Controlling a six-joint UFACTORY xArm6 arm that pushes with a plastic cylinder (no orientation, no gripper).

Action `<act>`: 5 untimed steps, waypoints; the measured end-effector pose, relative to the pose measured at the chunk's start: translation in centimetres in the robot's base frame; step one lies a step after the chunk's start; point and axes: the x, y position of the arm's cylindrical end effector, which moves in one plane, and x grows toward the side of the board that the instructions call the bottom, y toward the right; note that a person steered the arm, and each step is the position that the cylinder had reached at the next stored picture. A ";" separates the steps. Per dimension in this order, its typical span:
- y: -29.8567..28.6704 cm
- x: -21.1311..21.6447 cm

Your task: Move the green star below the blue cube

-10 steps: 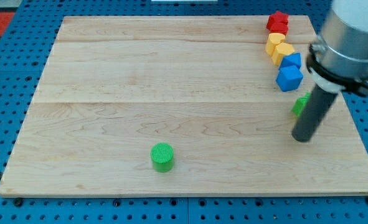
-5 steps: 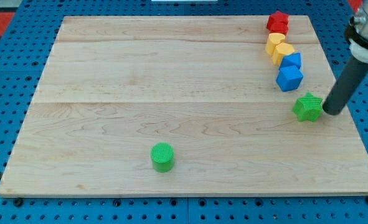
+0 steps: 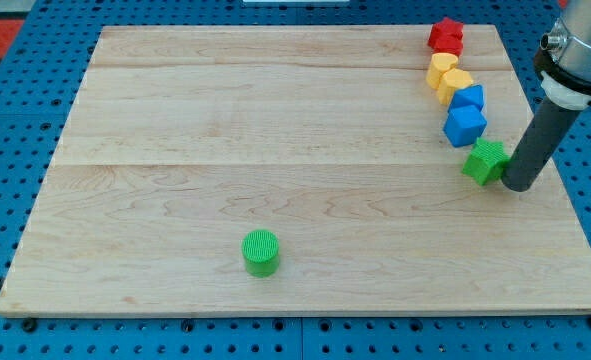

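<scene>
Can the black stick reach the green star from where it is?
Probably yes. My tip sits right against the green star on the view's right side, with nothing between them. The blue cube is just above the star.

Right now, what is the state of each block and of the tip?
Green star: just below the blue cube, my tip against its right side.
Blue cube: resting, untouched.
Second blue block: resting.
Two yellow blocks: side by side.
Red block: resting.
Green cylinder: upright, alone.
My tip: on the board.
</scene>
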 end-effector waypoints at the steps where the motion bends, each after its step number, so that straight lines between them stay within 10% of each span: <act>1: -0.7 0.7; 5: -2.5 2.5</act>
